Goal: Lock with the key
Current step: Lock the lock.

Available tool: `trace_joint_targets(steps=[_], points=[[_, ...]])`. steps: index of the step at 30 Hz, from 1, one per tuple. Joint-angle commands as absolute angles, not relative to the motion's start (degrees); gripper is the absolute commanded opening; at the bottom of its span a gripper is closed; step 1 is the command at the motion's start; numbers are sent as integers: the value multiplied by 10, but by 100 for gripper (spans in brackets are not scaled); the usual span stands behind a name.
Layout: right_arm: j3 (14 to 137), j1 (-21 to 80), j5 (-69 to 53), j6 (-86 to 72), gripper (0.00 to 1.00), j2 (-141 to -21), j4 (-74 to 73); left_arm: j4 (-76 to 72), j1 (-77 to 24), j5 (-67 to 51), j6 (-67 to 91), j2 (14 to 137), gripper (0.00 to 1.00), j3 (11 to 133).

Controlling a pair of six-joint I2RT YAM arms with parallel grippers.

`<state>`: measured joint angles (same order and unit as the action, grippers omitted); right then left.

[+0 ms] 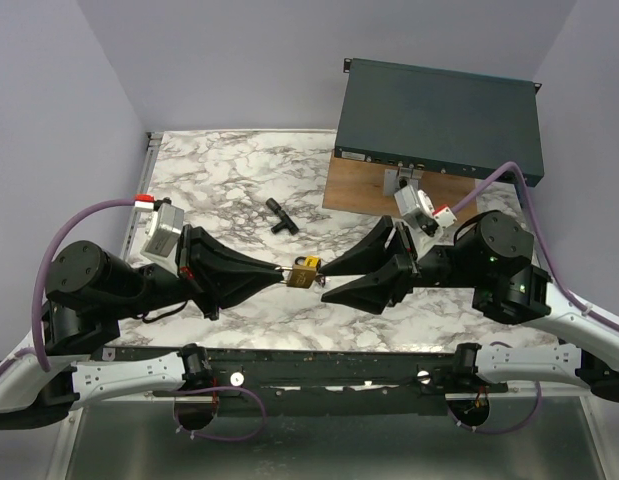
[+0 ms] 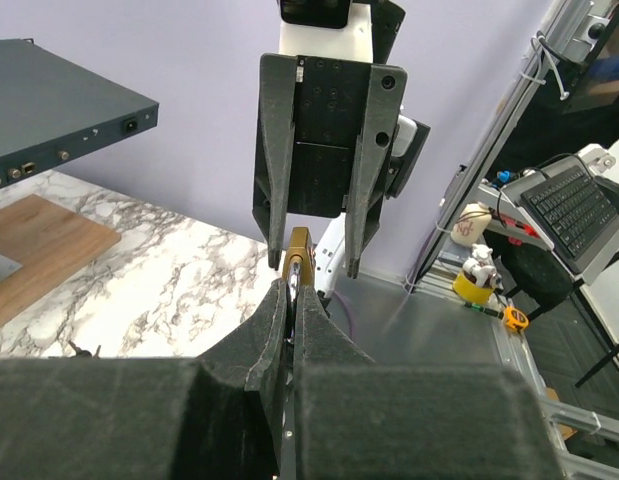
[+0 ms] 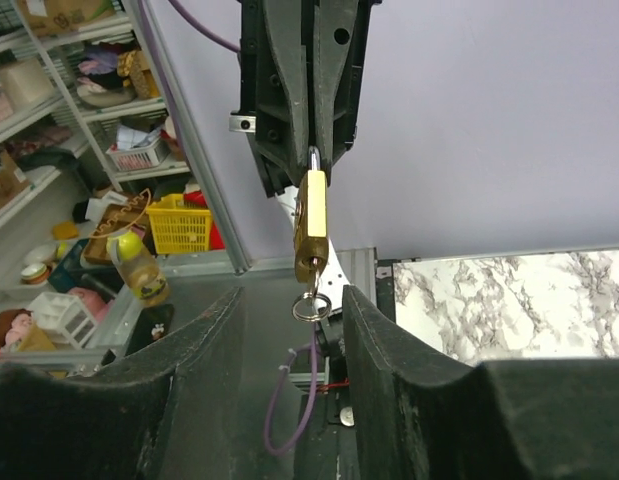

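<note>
Padlock (image 1: 304, 271) sits between the two grippers over the marble table (image 1: 219, 180). The left gripper (image 1: 282, 276) is clamped on its shackle, and the key (image 3: 310, 300) is in its base. The right gripper (image 1: 325, 282) faces it, fingers spread either side of the key, not touching. Both arms reach inward.

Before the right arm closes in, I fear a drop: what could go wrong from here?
The left gripper pinches only the thin silver shackle of the brass padlock, so a push could swing or slip it. The open right gripper straddles the metal key ring; closing on that loose ring might turn nothing.
</note>
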<state>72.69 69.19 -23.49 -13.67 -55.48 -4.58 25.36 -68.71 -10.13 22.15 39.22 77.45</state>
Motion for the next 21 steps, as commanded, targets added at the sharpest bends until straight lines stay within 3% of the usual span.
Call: trace_joint_targets(steps=[1,21], points=[[744,690,-248,-144,43,-559,-43,227,-690,-117,227,397,0,783],[748,690,-230,-148,22,-568,-50,233,-690,-104,229,396,0,780]])
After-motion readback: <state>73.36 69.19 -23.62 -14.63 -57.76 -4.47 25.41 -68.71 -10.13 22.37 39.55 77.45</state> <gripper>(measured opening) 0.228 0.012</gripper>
